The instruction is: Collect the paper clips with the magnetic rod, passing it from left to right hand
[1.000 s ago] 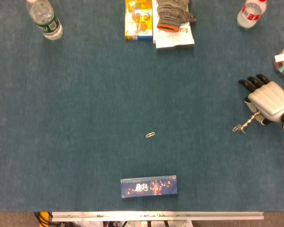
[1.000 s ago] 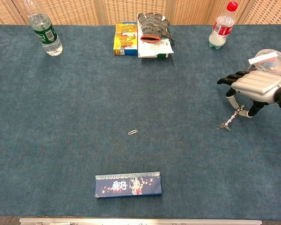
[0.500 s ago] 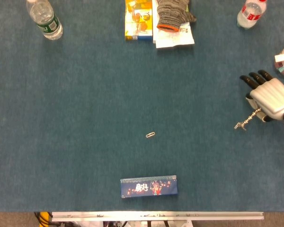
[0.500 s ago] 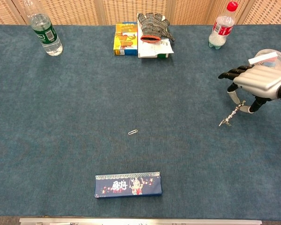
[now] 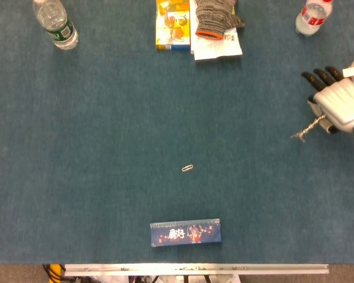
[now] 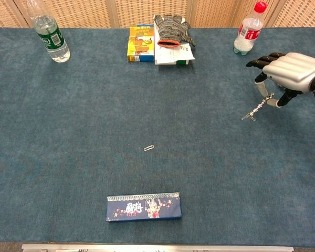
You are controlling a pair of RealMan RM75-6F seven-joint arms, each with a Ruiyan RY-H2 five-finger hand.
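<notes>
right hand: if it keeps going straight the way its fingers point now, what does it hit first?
Probably nothing. The right hand, holding the magnetic rod, points its fingers up-left in the head view, across bare table. The red-capped bottle lies right of that line, though depth is unclear.

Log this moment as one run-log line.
right hand: holds magnetic rod, clips on tip | left hand: not in view | paper clip: loose on table, mid-mat | stage: collecting

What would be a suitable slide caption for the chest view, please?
Right robot hand holds the magnetic rod above the table; one paper clip remains mid-table.
</notes>
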